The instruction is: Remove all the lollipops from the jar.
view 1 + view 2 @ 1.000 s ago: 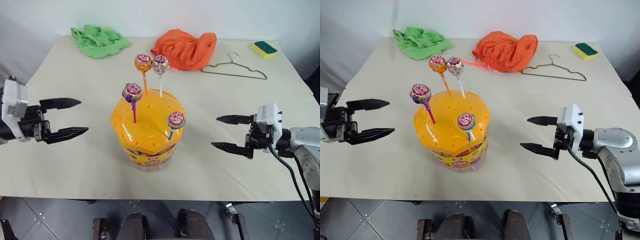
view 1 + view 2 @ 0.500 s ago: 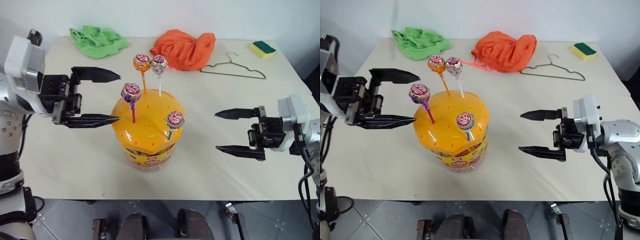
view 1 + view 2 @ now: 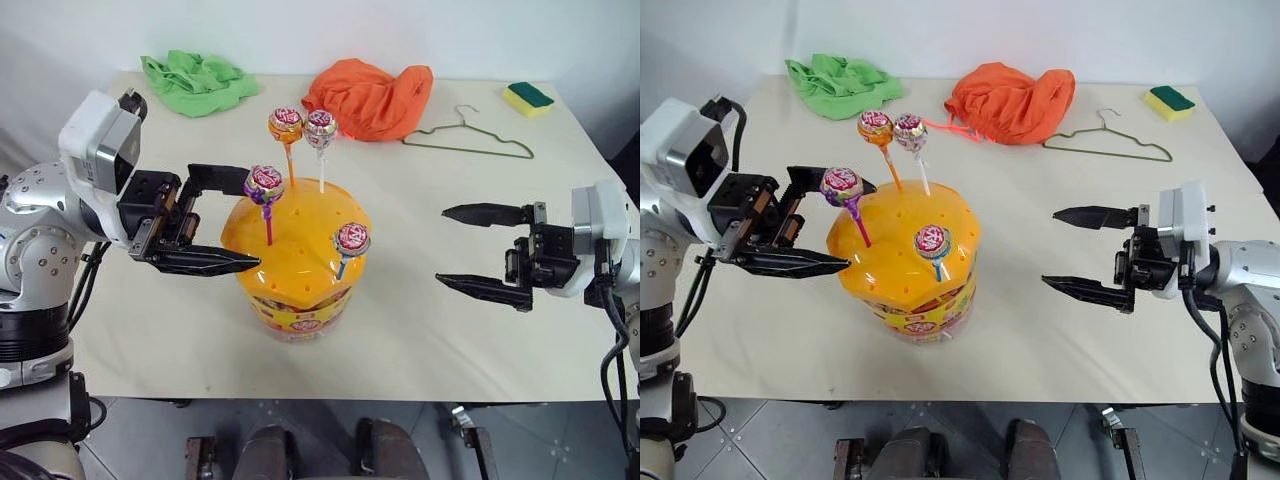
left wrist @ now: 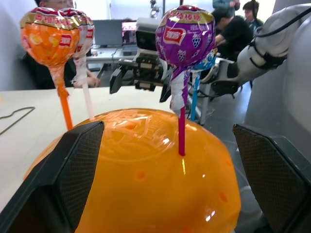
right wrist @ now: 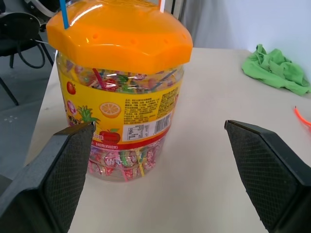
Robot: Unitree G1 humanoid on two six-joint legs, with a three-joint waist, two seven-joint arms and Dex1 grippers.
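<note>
The jar (image 3: 296,270), a clear tub with an orange domed lid (image 4: 146,170), stands mid-table. Several lollipops stick up from the lid: one on a purple stick (image 3: 265,184) at the left, one on an orange stick (image 3: 285,124), one on a white stick (image 3: 321,128) at the back, and one on a blue stick (image 3: 351,239) at the front right. My left gripper (image 3: 254,218) is open at the lid's left side, its fingers above and below the purple-stick lollipop (image 4: 183,34), apart from it. My right gripper (image 3: 440,245) hangs open to the right of the jar (image 5: 121,111), well off it.
At the back of the table lie a green cloth (image 3: 195,82), an orange cloth (image 3: 370,98), a wire hanger (image 3: 470,140) and a yellow-green sponge (image 3: 528,97). The table's front edge (image 3: 320,398) runs close below the jar.
My left gripper has swung right and up from the table's left side to the jar lid, around the purple-stick lollipop. The right gripper has risen slightly. Both stay open.
</note>
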